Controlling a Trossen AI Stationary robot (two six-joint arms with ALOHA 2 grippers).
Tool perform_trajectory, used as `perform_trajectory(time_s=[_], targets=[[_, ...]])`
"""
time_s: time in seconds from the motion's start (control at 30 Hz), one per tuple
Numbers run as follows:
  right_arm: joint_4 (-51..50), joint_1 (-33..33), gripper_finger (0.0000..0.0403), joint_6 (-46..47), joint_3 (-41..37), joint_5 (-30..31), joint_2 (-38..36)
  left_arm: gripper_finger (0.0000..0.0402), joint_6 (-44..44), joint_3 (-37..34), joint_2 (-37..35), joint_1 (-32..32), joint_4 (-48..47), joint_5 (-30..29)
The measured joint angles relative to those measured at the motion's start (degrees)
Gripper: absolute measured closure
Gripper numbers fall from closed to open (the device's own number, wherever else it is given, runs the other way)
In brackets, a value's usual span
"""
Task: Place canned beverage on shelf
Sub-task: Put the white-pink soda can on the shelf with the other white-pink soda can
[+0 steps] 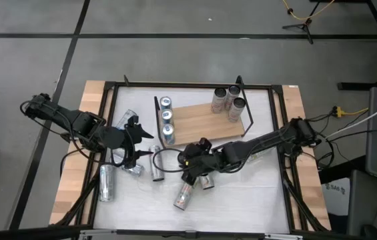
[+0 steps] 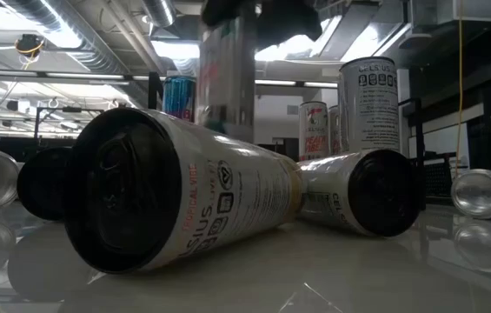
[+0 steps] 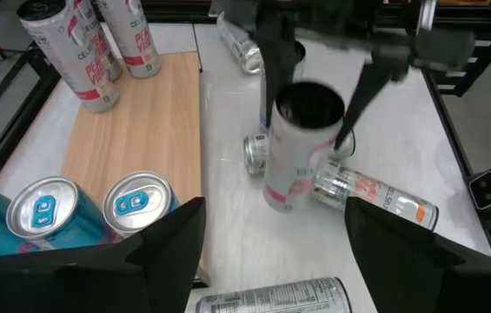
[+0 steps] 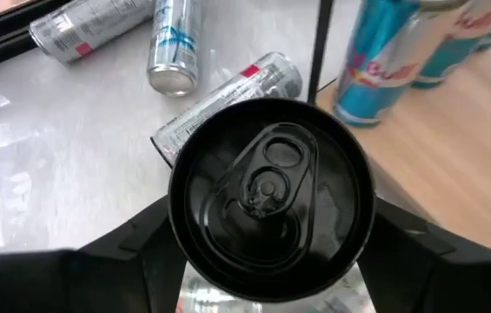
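Two arms are over the worktop (image 1: 261,193), and the right gripper (image 1: 200,162) is the one at work: its fingers (image 4: 419,248) sit either side of a white black-topped can (image 4: 271,196) and hold it upright, just off the near edge of the shelf (image 1: 201,123). From the left wrist view that can appears lifted clear of the surface, though its base may still be touching; I cannot tell. The shelf lies in the middle of the far half of the worktop, with a row of blue cans (image 1: 167,120) along its left end and three pink-and-white cans (image 1: 228,100) at its far right corner, leaving the middle of the board bare. To do this step well, I would keep the can vertical, raise it enough to clear the black wire frame (image 1: 245,110) and the board's edge, carry it toward the far side over the bare wood, and lower it squarely between the two groups before releasing, so it nudges neither. Several loose cans (image 1: 155,163) lie on their sides near the held one, including a pink-and-white one (image 1: 183,195) nearest the front. The left gripper (image 1: 132,141) waits at the left, fingers parted wide and empty, near the shelf's left end.
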Motion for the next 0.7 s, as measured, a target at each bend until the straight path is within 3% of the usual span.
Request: perform_trajectory(time_s=[0.43, 0.7], targets=[[-7.73, -3.47, 0.0142, -12.75, 0.0, -1.84, -11.01, 0.0134, -0.02, 0.0, 0.0, -0.01, 0.01, -0.02], [-8.29, -10.67, 0.0142, -27.65, 0.02, -12.52, -14.94, 0.0134, -0.04, 0.0, 0.0, 0.0, 0.02, -0.02]])
